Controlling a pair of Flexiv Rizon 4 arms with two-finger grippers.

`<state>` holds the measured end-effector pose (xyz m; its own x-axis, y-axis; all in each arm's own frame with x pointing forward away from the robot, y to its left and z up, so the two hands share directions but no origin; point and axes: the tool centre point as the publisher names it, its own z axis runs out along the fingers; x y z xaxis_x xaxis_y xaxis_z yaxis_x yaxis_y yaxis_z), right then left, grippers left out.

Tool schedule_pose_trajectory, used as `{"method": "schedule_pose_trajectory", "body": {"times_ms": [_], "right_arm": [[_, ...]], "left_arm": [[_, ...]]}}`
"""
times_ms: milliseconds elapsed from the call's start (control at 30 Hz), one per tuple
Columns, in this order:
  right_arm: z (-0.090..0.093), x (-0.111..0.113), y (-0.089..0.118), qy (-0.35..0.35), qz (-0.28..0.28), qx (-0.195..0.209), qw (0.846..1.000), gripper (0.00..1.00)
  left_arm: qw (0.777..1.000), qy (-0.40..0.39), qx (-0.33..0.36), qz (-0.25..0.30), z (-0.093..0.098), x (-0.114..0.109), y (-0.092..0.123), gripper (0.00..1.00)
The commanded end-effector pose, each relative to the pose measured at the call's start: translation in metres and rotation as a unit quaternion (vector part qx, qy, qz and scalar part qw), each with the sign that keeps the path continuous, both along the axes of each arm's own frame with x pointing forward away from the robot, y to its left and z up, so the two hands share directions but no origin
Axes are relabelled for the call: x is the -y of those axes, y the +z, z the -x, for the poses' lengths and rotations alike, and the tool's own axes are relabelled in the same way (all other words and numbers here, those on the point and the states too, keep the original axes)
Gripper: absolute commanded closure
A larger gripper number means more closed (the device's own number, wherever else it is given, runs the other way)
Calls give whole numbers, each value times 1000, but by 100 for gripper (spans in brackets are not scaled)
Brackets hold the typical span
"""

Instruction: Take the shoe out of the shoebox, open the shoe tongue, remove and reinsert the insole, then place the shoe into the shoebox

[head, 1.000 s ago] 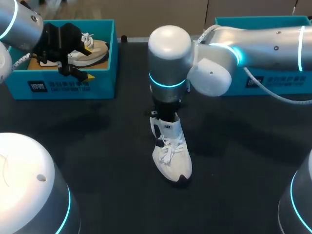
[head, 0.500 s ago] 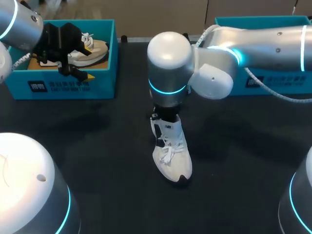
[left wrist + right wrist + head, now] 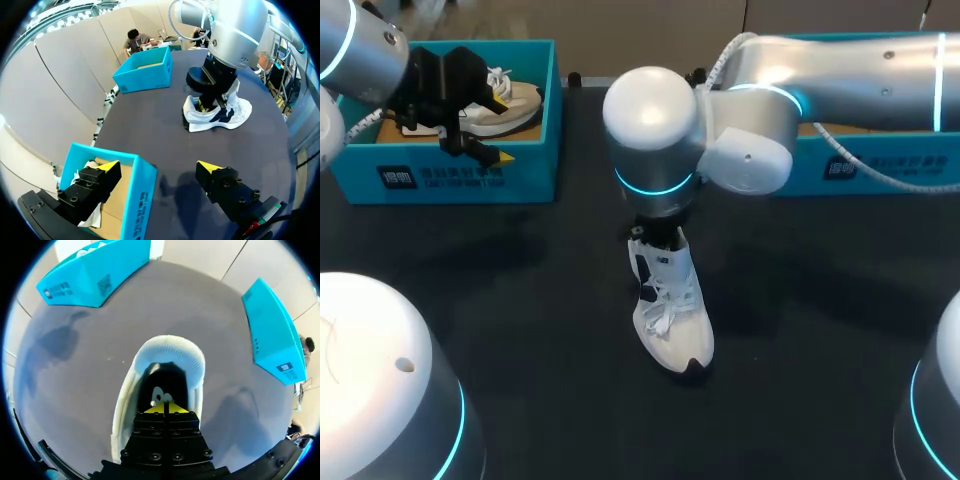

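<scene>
my left gripper (image 3: 159, 166) hangs wide open and empty, astride the front wall of the left shoebox (image 3: 142, 195). the white shoe (image 3: 670, 310) lies on the table (image 3: 520, 300), outside the box. my right gripper (image 3: 165, 407) sits in its mouth, tips pressed together; i cannot tell if they pinch anything.

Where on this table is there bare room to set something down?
Bare table between the left shoebox and the white shoe, and right of the shoe before the right shoebox. Crowded at the shoe's heel, where the right gripper sits.

White laced shoe (image 3: 672, 310), sole down on table (image 3: 520, 300), apart from teal shoebox (image 3: 920, 160)
</scene>
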<state>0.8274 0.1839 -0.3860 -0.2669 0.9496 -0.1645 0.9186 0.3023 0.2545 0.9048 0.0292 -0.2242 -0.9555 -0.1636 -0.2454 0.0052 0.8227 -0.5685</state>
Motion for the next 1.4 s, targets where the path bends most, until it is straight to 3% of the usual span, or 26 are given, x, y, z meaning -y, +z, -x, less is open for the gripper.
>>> {"method": "schedule_pose_trajectory", "body": {"times_ms": [33,233,467,1100,1400], "right_arm": [[-2,-2,-16,2,8,-7,1000,100],[-4,-4,-37,1,-10,-29,1000,100],[-3,-10,-47,2,-63,-40,997,100],[9,-36,-50,54,-80,-85,992,100],[16,-26,-35,35,-58,-82,994,100]], "left_arm": [[1000,1,0,-2,1,0,0,0],[1000,1,0,-2,1,0,0,0],[1000,1,0,-2,1,0,0,0],[1000,1,0,-2,1,0,0,0],[1000,1,0,-2,1,0,0,0]]}}
